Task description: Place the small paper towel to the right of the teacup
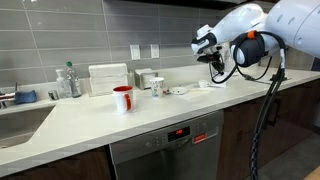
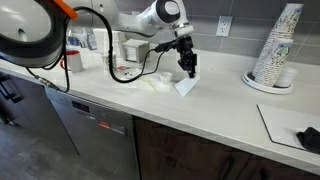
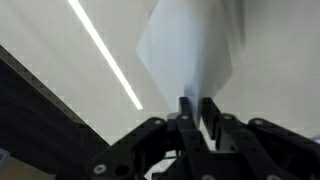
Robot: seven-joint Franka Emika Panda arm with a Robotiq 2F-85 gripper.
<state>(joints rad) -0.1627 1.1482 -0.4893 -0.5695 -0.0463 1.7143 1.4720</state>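
My gripper [image 2: 187, 66] is letting go of the top edge of a small white paper towel [image 2: 186, 87], which hangs down with its lower edge at the counter. In the wrist view the thin white sheet [image 3: 190, 50] is between the two black fingers [image 3: 200, 108]. The teacup [image 1: 157, 87], white with faint dark markings, stands on the light counter behind the red mug [image 1: 122, 98]. The gripper [image 1: 217, 69] hovers well to the right of the teacup in this exterior view. I cannot make out the teacup in the exterior view with the hanging towel.
A low white crumpled thing [image 2: 155, 82] lies just beside the towel. A sink [image 1: 20, 118] and bottles [image 1: 68, 82] are at one end of the counter, and a stack of paper cups [image 2: 277, 50] at the other. A dishwasher [image 1: 168, 148] sits below the counter.
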